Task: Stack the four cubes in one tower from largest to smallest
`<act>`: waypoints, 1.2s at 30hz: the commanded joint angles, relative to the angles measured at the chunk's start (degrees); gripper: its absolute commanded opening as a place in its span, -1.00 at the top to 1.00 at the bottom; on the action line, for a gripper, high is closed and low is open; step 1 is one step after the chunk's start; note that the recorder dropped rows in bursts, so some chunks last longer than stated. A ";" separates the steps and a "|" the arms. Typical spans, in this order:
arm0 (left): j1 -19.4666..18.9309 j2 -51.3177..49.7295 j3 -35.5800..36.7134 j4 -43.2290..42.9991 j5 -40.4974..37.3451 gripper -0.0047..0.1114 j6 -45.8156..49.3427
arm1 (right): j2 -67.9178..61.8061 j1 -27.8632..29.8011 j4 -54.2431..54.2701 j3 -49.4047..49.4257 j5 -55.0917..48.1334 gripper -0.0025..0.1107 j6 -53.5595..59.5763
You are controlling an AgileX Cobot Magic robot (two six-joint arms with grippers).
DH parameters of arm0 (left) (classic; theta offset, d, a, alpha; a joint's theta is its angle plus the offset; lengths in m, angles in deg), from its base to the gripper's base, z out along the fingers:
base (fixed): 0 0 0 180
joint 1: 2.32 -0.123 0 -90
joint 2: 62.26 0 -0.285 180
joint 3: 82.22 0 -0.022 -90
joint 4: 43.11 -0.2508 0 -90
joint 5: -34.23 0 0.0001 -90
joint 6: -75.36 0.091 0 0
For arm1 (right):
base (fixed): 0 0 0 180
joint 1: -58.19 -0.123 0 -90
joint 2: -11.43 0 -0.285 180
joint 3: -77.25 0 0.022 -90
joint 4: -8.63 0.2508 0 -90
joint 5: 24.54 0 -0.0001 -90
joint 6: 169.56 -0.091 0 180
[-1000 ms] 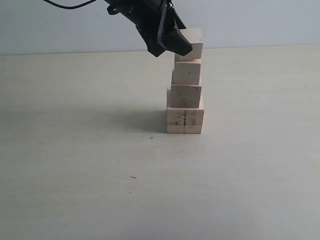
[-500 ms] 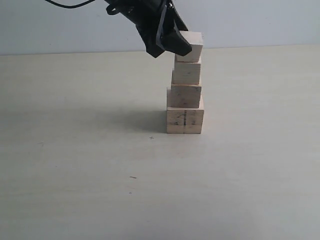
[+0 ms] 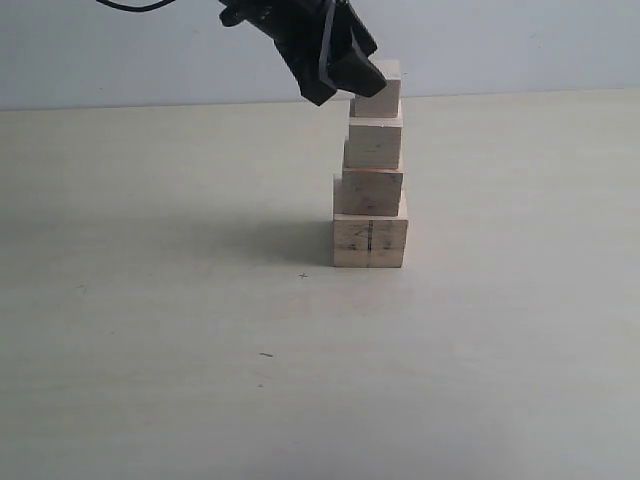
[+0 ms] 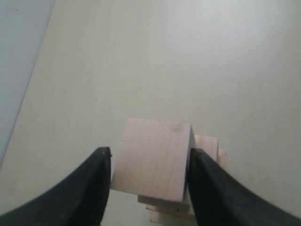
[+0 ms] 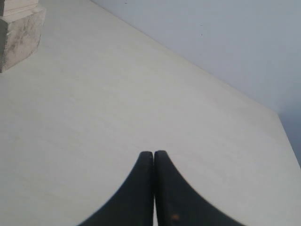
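The smallest cube [image 3: 384, 84] is gripped between the closed-in fingers of the left end effector [image 4: 149, 157] at the top of the tower [image 3: 370, 240], which stands toward the far edge of the worktop [image 3: 150, 350], about midway along it. The cube lies directly between that end effector's fingers and roughly squared to the column beneath, so release is judged to hinge on its underside being seated flat on the third cube [image 3: 374, 145]. That seam is masked by the cube itself in the left wrist view, only slivers of the lower cubes are seen past the held one, and the right end effector [image 5: 154, 157], closed and empty, is seen well apart from the tower.
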 commanded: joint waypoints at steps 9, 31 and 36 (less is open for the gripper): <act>0.20 0.11 0.14 0.99 -1.38 0.06 0.03 | 0.24 -0.09 0.22 0.27 0.12 0.96 0.07; 0.20 -0.14 0.14 0.99 -2.52 0.06 0.31 | 0.24 -0.09 0.22 0.27 0.12 0.96 0.07; 0.20 -0.40 0.14 0.99 -2.52 0.33 0.31 | 0.24 -0.09 0.22 0.27 0.12 0.96 0.07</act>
